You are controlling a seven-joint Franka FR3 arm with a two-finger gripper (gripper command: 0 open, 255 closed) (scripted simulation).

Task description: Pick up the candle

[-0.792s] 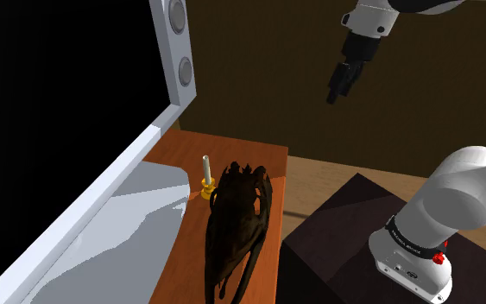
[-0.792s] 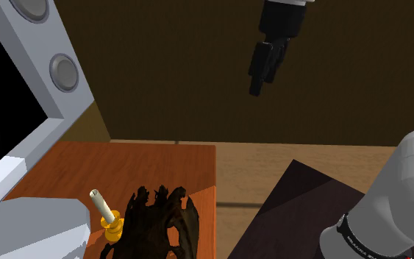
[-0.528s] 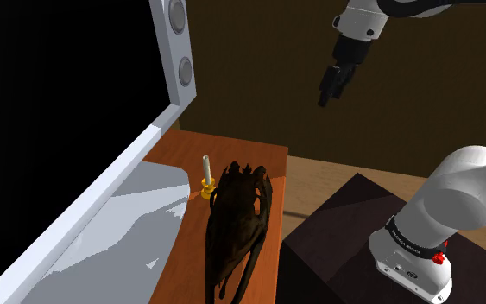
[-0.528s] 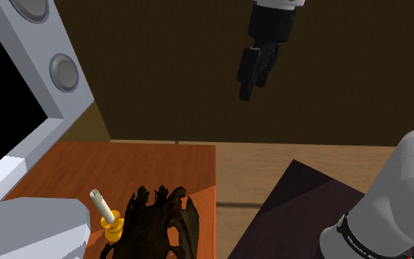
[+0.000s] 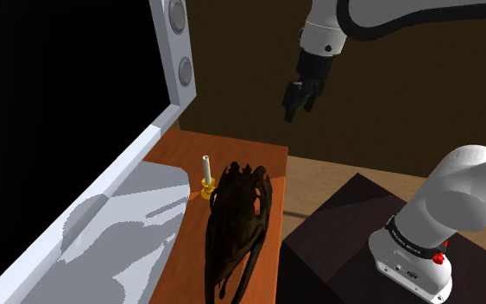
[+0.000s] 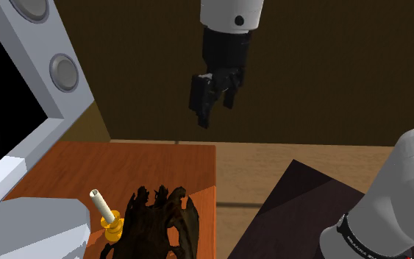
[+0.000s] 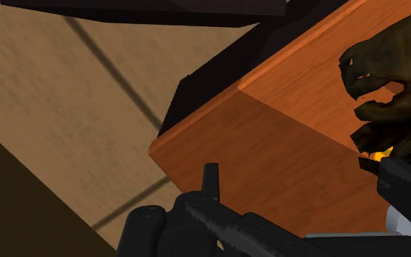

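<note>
The gripper is now further to the shoulder view's left and somewhat lower than before, nearer the wooden table. Its wrist is turned compared with earlier.

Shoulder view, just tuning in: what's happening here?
The arm's gripper hangs high in the air, roughly over the far corner of the brown table, with its fingers open and nothing held. The white candle stands untouched in its yellow holder on that table, right beside a dark skull-like figure. No grasp yet.
</note>
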